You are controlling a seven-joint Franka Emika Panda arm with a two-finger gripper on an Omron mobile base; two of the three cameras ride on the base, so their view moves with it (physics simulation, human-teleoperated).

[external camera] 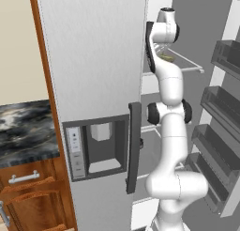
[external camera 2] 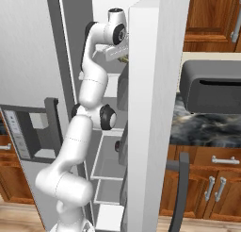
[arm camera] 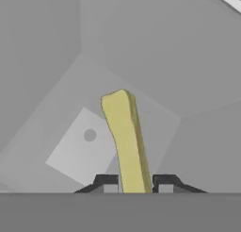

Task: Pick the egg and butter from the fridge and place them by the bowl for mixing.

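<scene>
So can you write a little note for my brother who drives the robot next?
Pincer: shut on the butter, up inside the open fridge.
Butter: yellow stick between the pincer tips, over the grey shelf.
Egg and bowl: can't be seen from here.
Done: butter grabbed.
Left: carry the butter out and set it by the bowl, then come back for the egg.

Even, flat rendered light fills all three views, with no glare. The fridge door shows faint grain and soft shading. In the hand view the butter beyond the jaws stands soft-edged over a pale patch; the walls behind are dim grey, slightly blurred.
</scene>
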